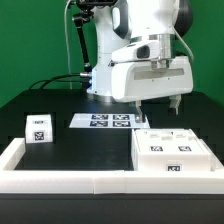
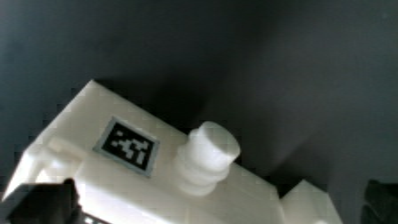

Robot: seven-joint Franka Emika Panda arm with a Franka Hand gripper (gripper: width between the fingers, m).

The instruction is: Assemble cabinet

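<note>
Free room is the black table (image 1: 60, 105) on the exterior view's left of the marker board (image 1: 105, 121). Only the small tagged cube (image 1: 38, 127) stands there, well apart from the board, so you get an open lane between them. On the board's other side the cabinet body (image 1: 172, 150) sits near its corner, with just a narrow dark gap. The gripper (image 1: 157, 104) hangs above that gap. In front of the board, bare table runs to the low border frame (image 1: 60, 181), which walls that edge. Behind the board the arm base (image 1: 96, 84) blocks. In the wrist view, a white tagged part (image 2: 125, 145) with a round peg (image 2: 210, 155) lies below, dark table beyond it.
</note>
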